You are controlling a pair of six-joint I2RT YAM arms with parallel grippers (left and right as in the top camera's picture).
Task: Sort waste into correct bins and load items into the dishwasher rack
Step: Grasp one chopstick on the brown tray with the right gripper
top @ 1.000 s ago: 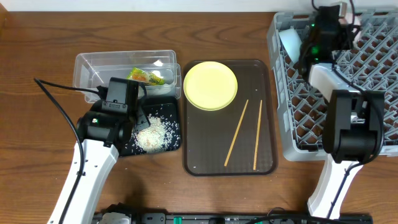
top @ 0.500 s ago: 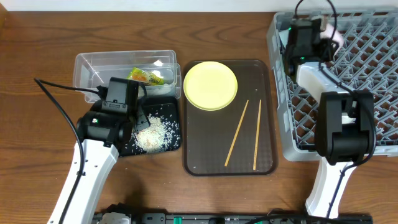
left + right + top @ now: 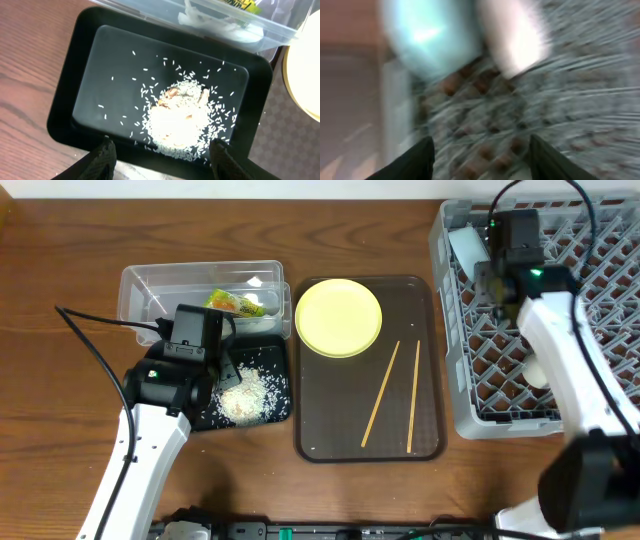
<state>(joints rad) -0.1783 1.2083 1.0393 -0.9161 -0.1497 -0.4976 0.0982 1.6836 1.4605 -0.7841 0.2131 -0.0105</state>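
My right gripper [image 3: 496,270] [image 3: 480,162] hangs open and empty over the far left corner of the grey dishwasher rack [image 3: 600,330] [image 3: 570,100]. Its blurred wrist view shows a light-blue bowl [image 3: 427,37] [image 3: 464,246] and a white bowl [image 3: 515,40] just ahead in the rack. A small white cup [image 3: 537,370] lies further forward in the rack. My left gripper [image 3: 224,368] [image 3: 162,160] is open over the near edge of the black tray [image 3: 282,408] [image 3: 65,100], which holds rice scraps [image 3: 243,395] [image 3: 177,117]. The clear tub [image 3: 140,285] holds the snack wrapper [image 3: 235,302].
A brown serving tray [image 3: 330,430] in the middle carries the yellow plate [image 3: 339,317] and two chopsticks [image 3: 381,392], lying loose. White paper [image 3: 220,27] rests in the tub beside the wrapper. Bare wooden tabletop [image 3: 60,240] surrounds the containers.
My right gripper went from shut to open and the right arm swung over the rack's far left corner. The left arm has not moved.
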